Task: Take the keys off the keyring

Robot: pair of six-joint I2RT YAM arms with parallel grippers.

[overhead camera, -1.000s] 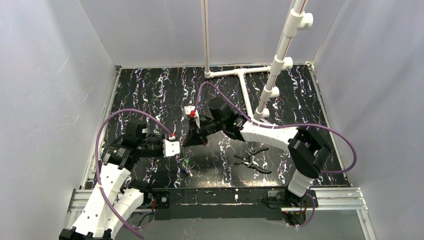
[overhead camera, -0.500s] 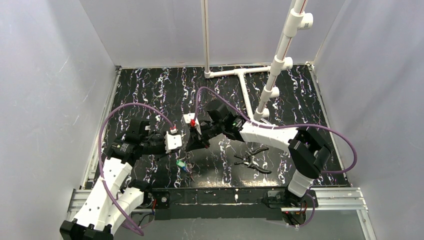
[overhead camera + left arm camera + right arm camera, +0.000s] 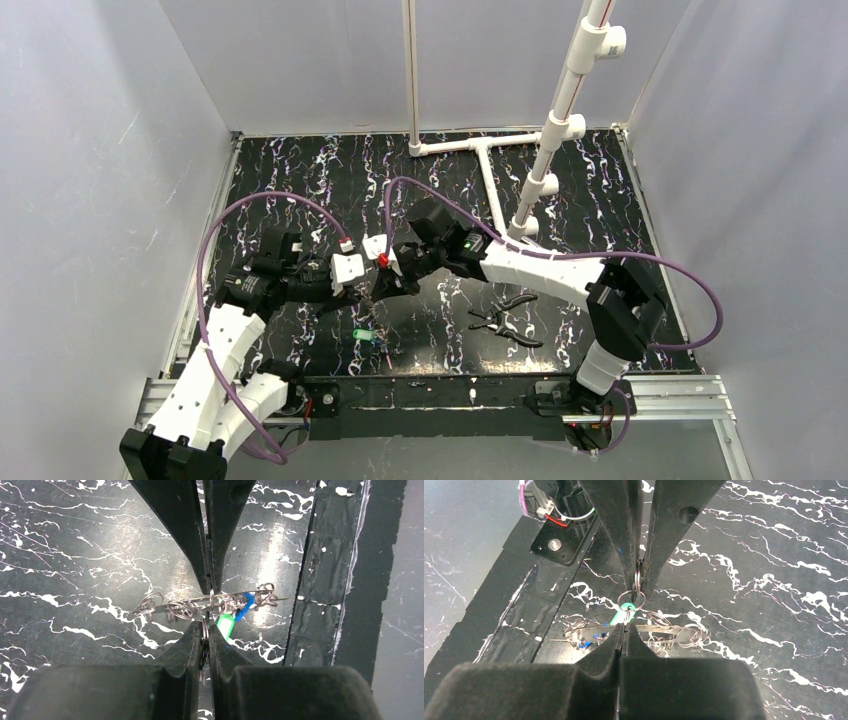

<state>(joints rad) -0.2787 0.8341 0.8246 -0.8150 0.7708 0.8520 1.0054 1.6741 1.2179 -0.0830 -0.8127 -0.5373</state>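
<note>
Far left: left gripper (image 3: 203, 630), black fingers pinched tight on the thin silvery metal keyring (image 3: 638, 577), gripped edge-on, reaching rightward above the glossy black marbled tabletop (image 3: 300, 190).

Just past those tips, a tangle of silvery wire loops (image 3: 175, 609), long axis lying crosswise to both pairs of fingers. Cannot tell whether hanging or resting on the surface.

Tucked into the right end of that tangle: the tiny key with the green plastic head (image 3: 225, 626), just beside the left fingertips, and the tiny key with the blue plastic head (image 3: 243, 605), just beside the green one. Probably not yet freed, judging by how close both sit to the ring.

Next, tip to tip against the left one: right gripper (image 3: 624, 630), closed completely. Seems to nip a small loop near the green head, though too fine to confirm.

Equally near for either arm, so likely a pull apart or a twist along the shared line of the fingers.

Further right, well apart: black-handled pliers (image 3: 505, 320), lying flat.

No container anywhere in view.
</note>
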